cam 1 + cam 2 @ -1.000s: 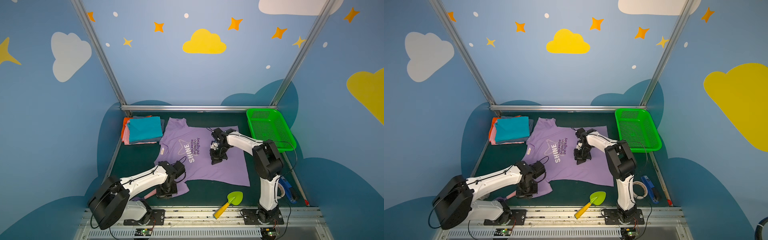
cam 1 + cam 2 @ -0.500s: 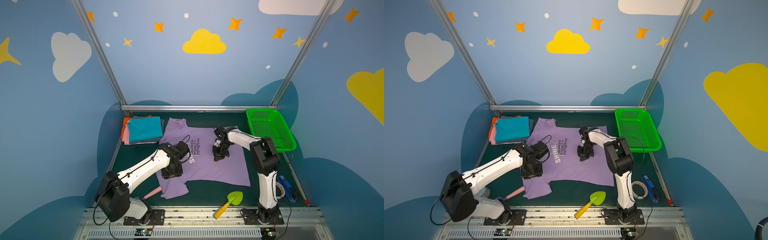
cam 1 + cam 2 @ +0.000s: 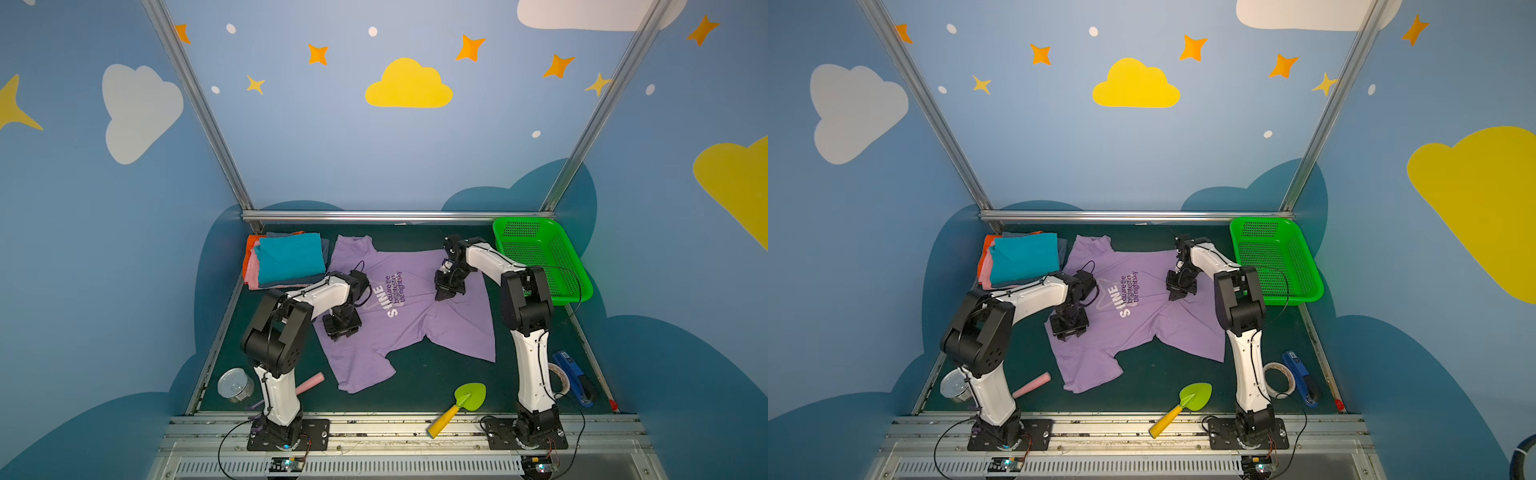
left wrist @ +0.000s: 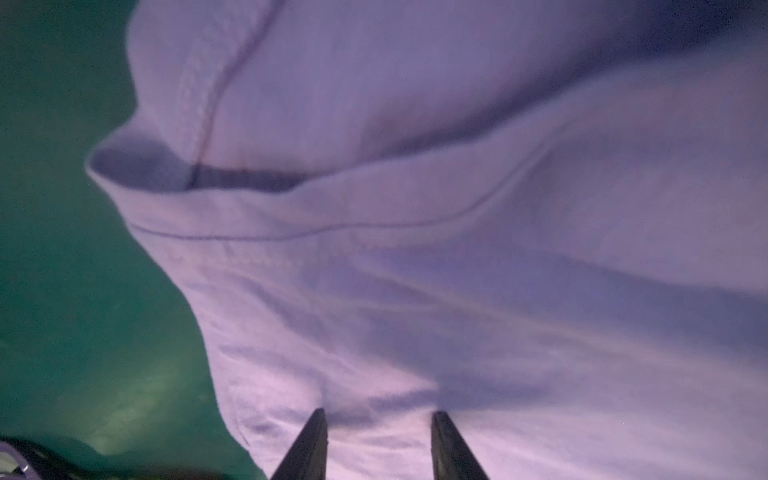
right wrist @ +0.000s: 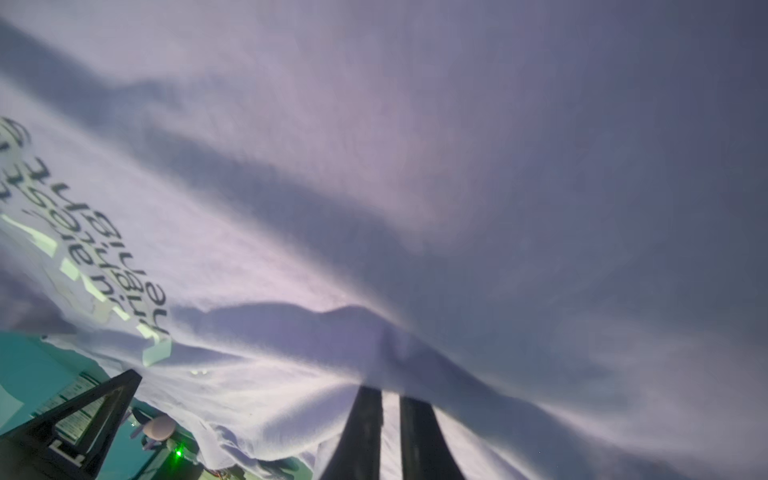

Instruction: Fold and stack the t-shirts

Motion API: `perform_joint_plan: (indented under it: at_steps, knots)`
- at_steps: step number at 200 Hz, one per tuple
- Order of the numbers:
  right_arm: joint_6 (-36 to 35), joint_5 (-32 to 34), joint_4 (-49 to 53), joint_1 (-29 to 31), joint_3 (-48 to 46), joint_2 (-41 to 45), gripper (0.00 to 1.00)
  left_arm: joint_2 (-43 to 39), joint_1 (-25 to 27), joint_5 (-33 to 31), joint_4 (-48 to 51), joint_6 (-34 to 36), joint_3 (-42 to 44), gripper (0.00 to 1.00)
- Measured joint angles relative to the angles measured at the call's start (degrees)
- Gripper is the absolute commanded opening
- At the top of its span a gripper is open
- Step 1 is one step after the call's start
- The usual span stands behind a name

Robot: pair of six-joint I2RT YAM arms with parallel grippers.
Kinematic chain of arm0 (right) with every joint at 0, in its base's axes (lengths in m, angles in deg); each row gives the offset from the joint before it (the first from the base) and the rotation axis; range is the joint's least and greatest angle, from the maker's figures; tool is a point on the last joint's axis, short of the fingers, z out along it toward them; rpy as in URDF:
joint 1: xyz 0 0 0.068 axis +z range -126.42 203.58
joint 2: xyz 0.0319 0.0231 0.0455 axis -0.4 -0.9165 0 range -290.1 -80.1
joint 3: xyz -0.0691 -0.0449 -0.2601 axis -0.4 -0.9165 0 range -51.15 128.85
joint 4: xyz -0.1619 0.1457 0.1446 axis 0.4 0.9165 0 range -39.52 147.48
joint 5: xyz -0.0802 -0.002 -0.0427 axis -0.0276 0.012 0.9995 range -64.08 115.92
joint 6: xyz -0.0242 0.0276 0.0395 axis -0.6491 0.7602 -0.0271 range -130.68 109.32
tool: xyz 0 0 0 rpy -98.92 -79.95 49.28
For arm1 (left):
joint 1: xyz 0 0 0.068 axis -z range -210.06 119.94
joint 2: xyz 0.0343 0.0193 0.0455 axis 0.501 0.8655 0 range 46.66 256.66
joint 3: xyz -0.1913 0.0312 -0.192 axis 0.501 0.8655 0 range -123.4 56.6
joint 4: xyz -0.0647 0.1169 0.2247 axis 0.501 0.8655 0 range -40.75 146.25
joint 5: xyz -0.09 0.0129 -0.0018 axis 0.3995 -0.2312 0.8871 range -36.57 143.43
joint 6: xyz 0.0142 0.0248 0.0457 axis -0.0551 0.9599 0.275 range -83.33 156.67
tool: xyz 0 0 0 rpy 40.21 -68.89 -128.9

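The lavender t-shirt [image 3: 436, 328] lies spread, print side up, across the middle of the dark green tabletop [image 3: 415, 374]. Its collar points toward the left edge and its hem toward the right edge. One sleeve reaches toward the front edge, and the cloth is creased around the middle.

The left gripper [image 3: 338, 332] is down on the shirt's left side, near the sleeve seam. In the left wrist view its two fingers [image 4: 316, 440] stand apart with flat cloth showing between them, gripping nothing.

The right gripper [image 3: 442, 296] points down onto the shirt, just right of the dark lettering. In the right wrist view [image 5: 392, 432] its fingers are nearly together and a ridge of cloth rises at their tips. It appears to be pinching a fold of the lavender t-shirt, though the blur hides the exact contact. In both top views creases radiate from that spot.

The stack of folded t-shirts [image 3: 289, 257] sits in the far left corner, teal on top with orange and pink edges showing at its left. It is just beside the lavender shirt's far sleeve.

A green basket [image 3: 536, 257] stands in the far right corner. A toy trowel [image 3: 461, 405] lies near the front edge, and a tin can [image 3: 235, 386] sits at the front left.
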Motion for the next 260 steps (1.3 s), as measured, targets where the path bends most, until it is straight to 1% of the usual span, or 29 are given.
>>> perform_joint_plan:
  at_steps: [23, 54, 74, 92, 114, 134, 154, 171, 190, 198, 219, 229, 241, 260]
  knots:
    - [-0.59, 0.57, 0.35, -1.22, 1.88, -0.90, 0.11, 2.32, -0.07, -0.13, 0.28, 0.44, -3.32, 0.40]
    - [-1.36, 2.25, -0.04, -1.60, 0.85, -0.15, 0.11, 4.00, -0.52, -1.20, 0.26, 1.18, -6.03, 0.40]
    - [-1.51, 3.78, -2.03, -1.57, -4.48, 3.17, 0.12, 4.28, -1.11, -2.56, -0.87, 1.73, -6.86, 0.42]
    - [-1.14, 5.75, -3.32, -1.68, -11.74, 8.22, 0.13, 3.98, -1.31, -3.48, -1.92, 1.95, -6.78, 0.43]
    - [-0.44, 7.80, -4.07, -1.70, -19.61, 14.93, 0.14, 1.14, -0.66, -4.00, -2.47, 1.90, -5.51, 0.44]
    - [0.09, 9.42, -5.20, -1.68, -25.16, 20.90, 0.16, -4.55, 1.92, -4.59, -2.19, 1.46, -3.32, 0.44]
    - [0.59, 10.75, -5.77, -1.49, -29.44, 25.81, 0.17, -11.89, 6.75, -4.83, -1.81, 0.02, 0.09, 0.43]
    - [0.74, 11.32, -6.36, -1.31, -31.85, 27.41, 0.17, -15.91, 10.86, -4.37, -1.73, -1.81, 3.13, 0.42]
    - [1.03, 11.54, -7.69, -1.20, -34.91, 27.43, 0.17, -18.05, 14.40, -3.45, -1.57, -4.50, 7.39, 0.42]
    - [1.20, 11.61, -8.04, -1.18, -36.48, 27.43, 0.17, -18.40, 15.89, -3.13, -1.40, -5.70, 9.20, 0.45]
    - [1.77, 11.91, -8.57, -1.20, -39.36, 27.19, 0.19, -18.67, 19.26, -2.29, -1.33, -8.55, 12.85, 0.59]
    - [1.95, 12.02, -8.61, -1.22, -39.89, 26.91, 0.19, -18.67, 20.44, -1.92, -1.40, -9.55, 13.92, 0.61]
    - [2.19, 12.17, -8.85, -1.51, -39.89, 26.91, 0.18, -18.67, 21.55, -1.53, -1.57, -10.40, 15.13, 0.59]
    - [2.45, 12.09, -8.87, -2.36, -40.02, 26.91, 0.18, -17.97, 22.51, -1.18, -2.08, -11.91, 16.92, 0.50]
